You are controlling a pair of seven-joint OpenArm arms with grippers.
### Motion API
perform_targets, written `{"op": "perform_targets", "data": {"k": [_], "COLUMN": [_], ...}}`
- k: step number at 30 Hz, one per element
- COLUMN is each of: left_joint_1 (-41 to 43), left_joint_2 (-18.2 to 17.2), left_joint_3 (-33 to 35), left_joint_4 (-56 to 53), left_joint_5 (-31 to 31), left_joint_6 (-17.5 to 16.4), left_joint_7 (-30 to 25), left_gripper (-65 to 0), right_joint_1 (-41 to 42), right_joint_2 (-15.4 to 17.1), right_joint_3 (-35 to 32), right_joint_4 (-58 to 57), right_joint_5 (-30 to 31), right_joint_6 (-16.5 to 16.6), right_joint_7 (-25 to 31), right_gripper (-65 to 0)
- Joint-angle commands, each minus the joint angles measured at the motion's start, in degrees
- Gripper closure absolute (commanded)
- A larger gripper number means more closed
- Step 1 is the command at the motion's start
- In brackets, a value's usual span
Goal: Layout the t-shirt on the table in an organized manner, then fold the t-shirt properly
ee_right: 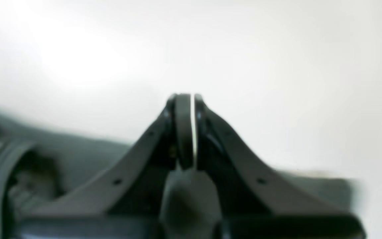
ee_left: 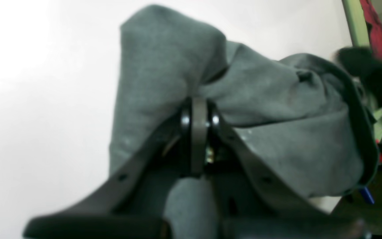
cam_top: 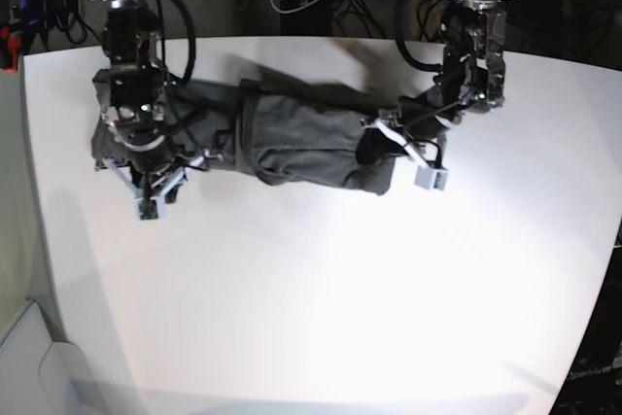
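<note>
T-shirt (cam_top: 301,143) first: a dark bunched band across the far half of the table (cam_top: 321,308), strung between the two arms, nowhere near flat yet.

On the left of the base view is the right gripper (cam_top: 146,187), low over the shirt's end there. Its own camera shows the jaws pressed together, only a thin bright sliver between them, with white table ahead and blurred dark cloth (ee_right: 61,156) low behind the fingers. Is fabric pinched in there? Can't tell; nothing shows between the tips. My read is that it is just passing over that end, on its way toward the middle of the shirt.

Middle of the shirt: rumpled, doubled on itself, ridged lengthwise. That looks like cloth under a sideways pull, not cloth at rest.

Over on the right, the left gripper (cam_top: 413,153) is clamped on the shirt's other end. The wrist view is plain: a fold of grey cloth (ee_left: 277,109) bulges up around the closed tips (ee_left: 199,116) and drapes off to the right. Holding it pinched and apparently raised makes sense: a lifted edge can be drawn outward to open the bundle. So this is the laying-out step, folding not yet begun.
</note>
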Motion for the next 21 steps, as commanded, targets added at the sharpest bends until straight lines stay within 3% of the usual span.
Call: {"op": "perform_targets", "data": {"k": [1, 4, 6, 10, 13, 16, 21], "left_joint_1": [1.0, 0.9, 0.9, 0.8, 0.9, 0.9, 0.8], "left_joint_2": [-0.9, -0.8, -0.8, -0.8, -0.8, -0.8, -0.9], "left_joint_3": [-0.2, -0.2, -0.2, -0.2, -0.2, -0.2, -0.2], "left_joint_4": [-1.3, -1.3, -1.3, -1.3, -1.3, -1.3, -1.3], "left_joint_5": [7.9, 7.9, 7.9, 7.9, 7.9, 7.9, 7.9], "left_joint_6": [5.7, 5.7, 5.7, 5.7, 5.7, 5.7, 5.7], "left_joint_7": [5.4, 5.4, 5.4, 5.5, 5.5, 5.4, 5.4], "left_gripper": [-0.2, -0.2, -0.2, -0.2, -0.2, -0.2, -0.2], "right_joint_1": [-0.3, -2.6, -4.2, -7.1, -7.9, -7.7, -6.4], "right_joint_2": [0.1, -0.1, -2.3, -6.7, -8.1, -9.3, -9.8], "right_joint_3": [-0.2, -0.3, -0.5, -1.5, -4.7, -7.1, -9.8], "right_joint_4": [3.0, 9.2, 14.0, 18.0, 17.6, 14.8, 9.2], "right_joint_5": [0.7, 0.8, 0.8, 0.6, 0.6, 0.6, 0.6], "right_joint_6": [1.5, 7.0, 12.7, 18.6, 18.3, 15.2, 14.7], "right_joint_7": [1.4, 1.5, 1.4, 0.7, -1.6, -2.6, -3.2], "right_gripper": [0.0, 0.0, 0.0, 0.0, 0.0, 0.0, 0.0]}}
